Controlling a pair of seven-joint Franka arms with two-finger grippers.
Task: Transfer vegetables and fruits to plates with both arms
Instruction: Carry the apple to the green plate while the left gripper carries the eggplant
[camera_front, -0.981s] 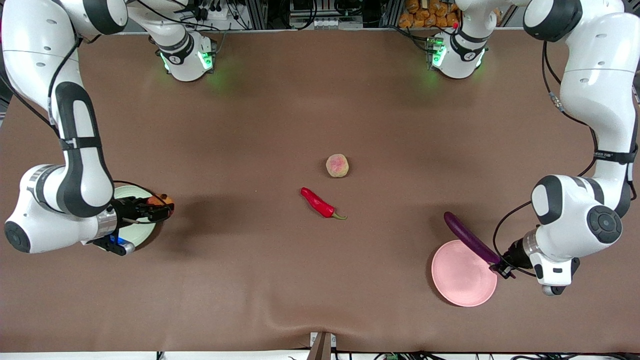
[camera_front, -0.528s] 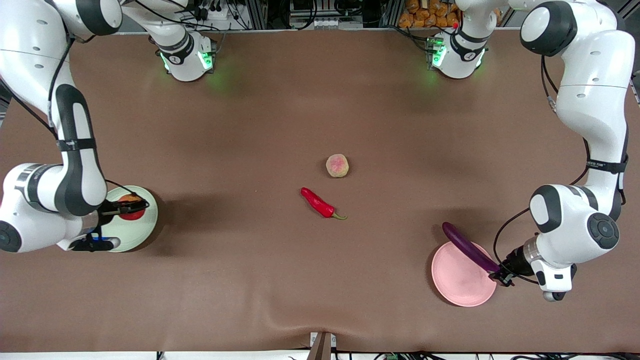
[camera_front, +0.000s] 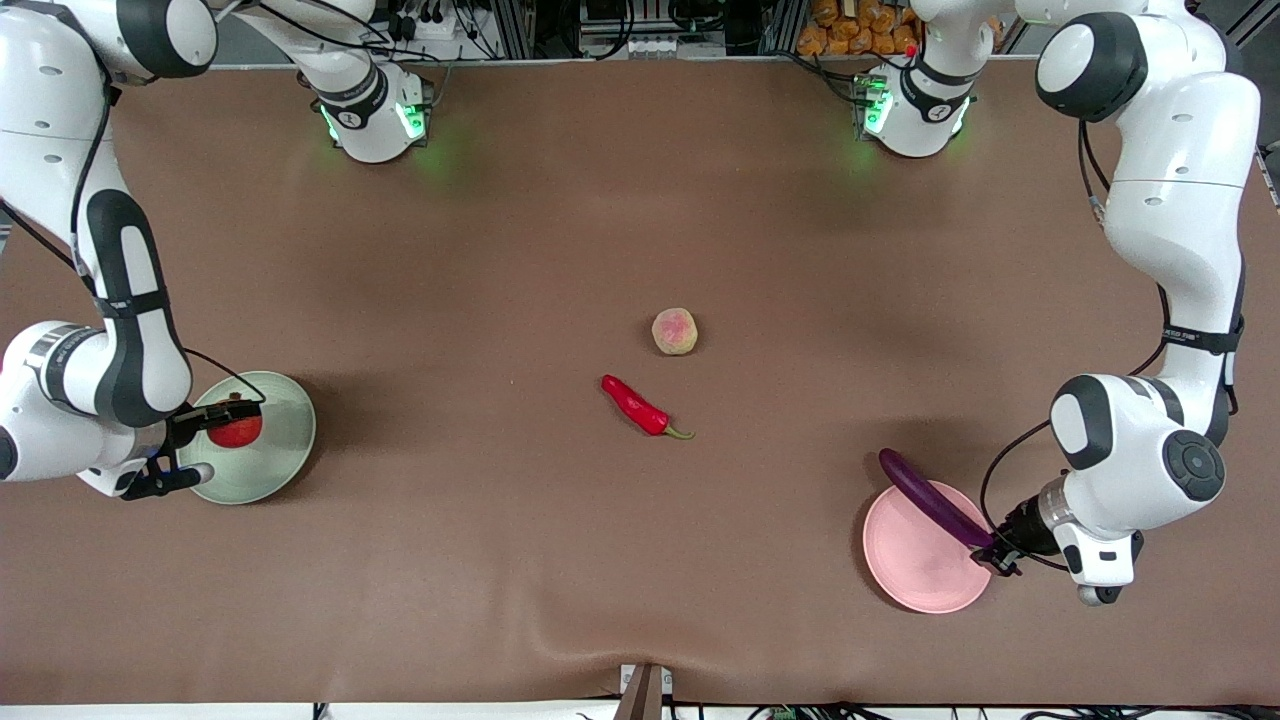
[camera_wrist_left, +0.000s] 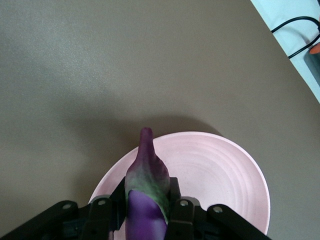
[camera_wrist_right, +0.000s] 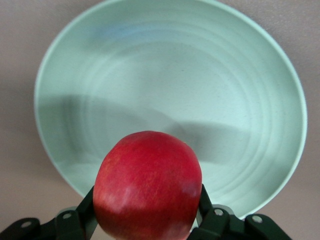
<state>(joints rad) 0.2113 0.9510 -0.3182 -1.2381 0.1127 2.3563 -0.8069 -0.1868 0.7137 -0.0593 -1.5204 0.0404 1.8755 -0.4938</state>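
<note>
The left pincer (camera_front: 992, 556) is clamped on the stem end of the eggplant (camera_front: 930, 497), holding it slantwise over the pink plate (camera_front: 915, 570), which has nothing lying in it yet. The eggplant looks glossy and long, so I'd guess it could pivot or slip when held by one end.

The right pincer (camera_front: 222, 415) is closed on the red fruit (camera_front: 236, 431) over the green plate (camera_front: 285, 455), also bare. The fruit is round and smooth and likely to roll once let go.

The chili (camera_front: 637, 405) and, just farther from the camera, the peach (camera_front: 675, 331) lie mid-desk (camera_front: 640, 220). The chili looks light and is best pinched across its middle.
</note>
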